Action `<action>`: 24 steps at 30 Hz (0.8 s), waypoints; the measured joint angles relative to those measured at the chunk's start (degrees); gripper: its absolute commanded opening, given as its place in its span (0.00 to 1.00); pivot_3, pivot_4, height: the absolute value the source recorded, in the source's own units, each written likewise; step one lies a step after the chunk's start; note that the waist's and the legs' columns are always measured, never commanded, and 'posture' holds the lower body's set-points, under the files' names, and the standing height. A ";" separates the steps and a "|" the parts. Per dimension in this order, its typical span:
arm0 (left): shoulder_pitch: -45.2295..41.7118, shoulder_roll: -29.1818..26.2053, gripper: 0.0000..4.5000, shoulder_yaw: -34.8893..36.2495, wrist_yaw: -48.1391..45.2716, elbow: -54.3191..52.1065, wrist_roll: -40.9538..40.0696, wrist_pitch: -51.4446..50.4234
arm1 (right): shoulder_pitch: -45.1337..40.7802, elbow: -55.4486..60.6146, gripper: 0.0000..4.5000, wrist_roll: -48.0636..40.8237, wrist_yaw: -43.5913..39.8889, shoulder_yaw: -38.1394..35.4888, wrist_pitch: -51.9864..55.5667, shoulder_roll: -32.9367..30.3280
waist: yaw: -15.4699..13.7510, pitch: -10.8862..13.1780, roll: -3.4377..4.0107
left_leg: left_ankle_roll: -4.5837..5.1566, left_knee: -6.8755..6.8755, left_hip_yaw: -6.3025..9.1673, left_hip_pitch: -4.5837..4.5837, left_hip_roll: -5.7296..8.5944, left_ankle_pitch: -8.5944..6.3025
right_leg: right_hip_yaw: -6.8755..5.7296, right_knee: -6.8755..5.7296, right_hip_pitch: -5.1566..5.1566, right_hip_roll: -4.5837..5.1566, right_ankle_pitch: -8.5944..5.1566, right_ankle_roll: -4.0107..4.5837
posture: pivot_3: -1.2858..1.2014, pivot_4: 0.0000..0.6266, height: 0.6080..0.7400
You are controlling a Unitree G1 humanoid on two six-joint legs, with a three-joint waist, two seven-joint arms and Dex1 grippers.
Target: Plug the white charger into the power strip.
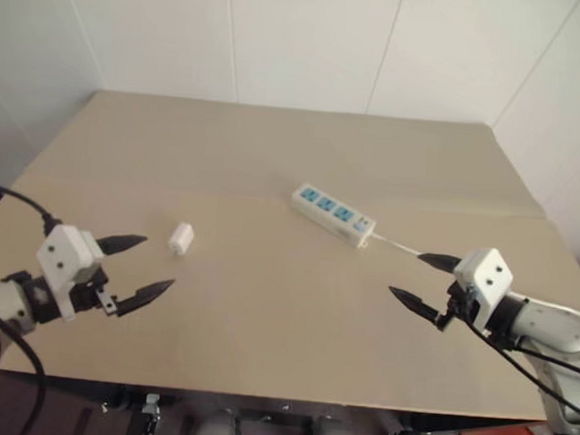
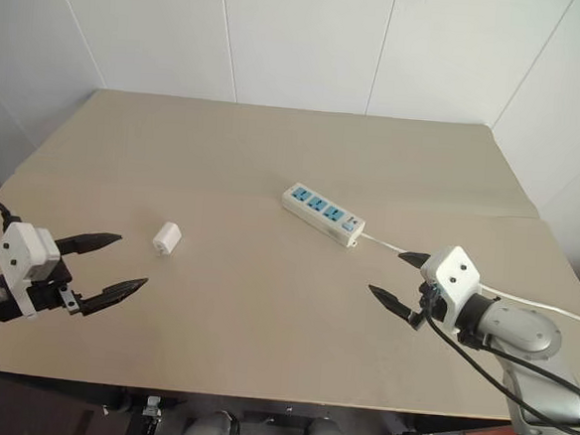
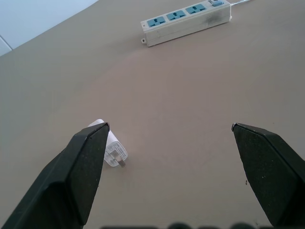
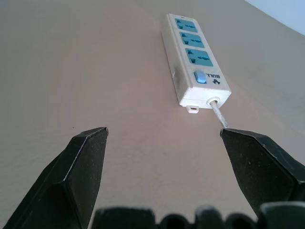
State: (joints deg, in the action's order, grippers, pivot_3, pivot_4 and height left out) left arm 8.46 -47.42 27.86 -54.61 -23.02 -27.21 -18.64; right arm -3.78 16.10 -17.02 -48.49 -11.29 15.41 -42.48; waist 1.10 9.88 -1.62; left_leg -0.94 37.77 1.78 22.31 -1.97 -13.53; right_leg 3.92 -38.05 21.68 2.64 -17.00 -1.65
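The white charger (image 1: 181, 238) lies on its side on the table's left half, its metal prongs visible in the left wrist view (image 3: 114, 153). Just short of it and nearer the front edge, my left gripper (image 1: 147, 265) hovers open and empty. The power strip (image 1: 332, 214), a white bar with three blue socket faces, lies diagonally right of the middle, its switch end and thin white cable (image 1: 400, 245) pointing right. My right gripper (image 1: 425, 280) is open and empty, near the cable and in front of the strip's switch end (image 4: 201, 78).
The tan table (image 1: 274, 157) runs back to a white tiled wall. The strip's cable trails off past my right arm toward the table's right edge. Black arm cables hang at both front corners.
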 measured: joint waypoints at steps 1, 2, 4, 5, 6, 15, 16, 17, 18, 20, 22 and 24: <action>0.00 0.00 1.00 0.00 0.00 0.00 0.00 0.00 | 0.00 0.00 1.00 0.00 0.00 0.00 0.00 0.00 | 0.00 0.00 0.00 | 0.00 0.00 0.00 0.00 0.00 0.00 | 0.00 0.00 0.00 0.00 0.00 0.00 | 0.52 0.24 1.00; 0.00 0.00 1.00 0.00 0.00 0.00 0.00 0.00 | 0.00 0.00 1.00 0.01 0.00 0.00 0.00 0.00 | 0.00 0.00 0.00 | 0.00 0.00 0.00 0.00 0.00 0.00 | 0.00 0.00 0.00 0.00 0.00 0.00 | 0.52 0.24 1.00; 0.00 0.00 1.00 0.00 -0.01 0.00 0.00 0.00 | 0.00 0.00 1.00 0.04 0.00 0.00 0.00 0.00 | -0.01 0.00 0.00 | 0.00 0.00 -0.01 0.00 0.00 0.00 | 0.01 0.00 0.01 0.00 0.00 0.00 | 0.52 0.24 1.00; 0.00 0.00 1.00 0.00 -0.02 0.00 0.00 0.00 | 0.00 0.00 1.00 0.05 -0.01 0.00 0.00 0.00 | -0.01 0.00 0.00 | 0.00 0.00 -0.01 0.00 0.00 0.00 | 0.01 0.00 0.00 0.00 0.00 0.00 | 0.52 0.24 1.00; 0.00 0.00 1.00 0.00 -0.02 0.00 0.00 0.00 | 0.00 0.00 1.00 0.05 -0.01 0.00 0.00 0.00 | -0.01 0.00 0.00 | 0.00 0.00 -0.01 0.00 0.00 0.00 | 0.01 0.00 0.00 0.00 0.00 0.00 | 0.52 0.24 1.00; -1.07 0.00 1.00 -0.46 -0.14 0.10 0.00 0.00 | 0.11 -0.04 1.00 0.54 0.18 0.02 -0.01 0.02 | -0.01 0.00 0.00 | 0.00 0.00 -0.01 0.00 0.00 0.00 | 0.01 -0.01 0.01 0.00 0.00 0.00 | 0.52 0.24 1.00; -1.52 0.00 1.00 -0.96 -0.20 0.25 0.00 0.01 | 0.06 -0.32 1.00 0.57 0.18 0.07 -0.08 0.02 | -0.02 0.00 0.00 | 0.00 0.00 -0.01 0.00 0.00 0.00 | 0.01 -0.01 0.00 0.00 0.00 0.00 | 0.52 0.24 1.00; -2.08 0.00 1.00 -1.64 -0.23 0.34 0.00 0.02 | -0.13 -1.01 1.00 0.72 0.23 0.24 -0.12 0.04 | -0.01 0.00 0.00 | 0.00 0.00 -0.02 0.00 0.00 0.00 | 0.01 0.00 0.01 0.00 0.00 0.00 | 0.52 0.24 1.00; -2.62 0.09 1.00 -2.42 -0.31 0.37 -0.03 0.03 | -0.48 -1.86 1.00 1.11 0.28 0.58 -0.21 0.05 | -0.01 0.00 0.00 | 0.00 0.00 -0.02 0.00 0.01 0.00 | 0.01 -0.01 0.00 0.00 0.01 0.00 | 0.52 0.24 1.00; -4.36 0.67 1.00 -4.22 -0.34 0.36 -0.18 0.07 | -2.00 -3.97 1.00 2.08 0.59 1.69 -0.57 0.35 | -0.01 0.00 0.00 | 0.00 0.00 -0.04 0.00 0.01 0.00 | 0.02 -0.01 0.01 0.00 0.02 -0.01 | 0.52 0.24 1.00; -6.11 1.35 1.00 -5.75 -0.22 0.43 -0.16 0.11 | -4.06 -5.80 1.00 2.97 1.47 2.45 -1.09 1.26 | 0.04 0.00 0.00 | 0.00 0.00 -0.04 0.00 0.00 0.00 | 0.03 -0.02 0.03 -0.03 0.02 0.00 | 0.52 0.24 1.00; -8.97 2.50 1.00 -8.28 0.07 0.66 -0.07 0.27 | -7.85 -8.76 1.00 4.92 3.18 4.46 -1.42 2.75 | 0.23 0.00 0.00 | 0.00 0.00 -0.06 0.00 0.00 0.00 | 0.06 -0.03 0.04 -0.05 0.04 -0.01 | 0.52 0.24 1.00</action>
State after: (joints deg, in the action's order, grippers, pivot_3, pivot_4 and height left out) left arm -0.50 -44.92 19.58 -54.54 -22.36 -27.28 -18.36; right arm -11.64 7.34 -12.10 -45.32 -6.83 14.00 -39.73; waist 1.34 9.88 -1.63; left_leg -0.94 37.77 1.72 22.31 -1.98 -13.53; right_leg 3.98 -38.09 21.72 2.59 -16.96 -1.66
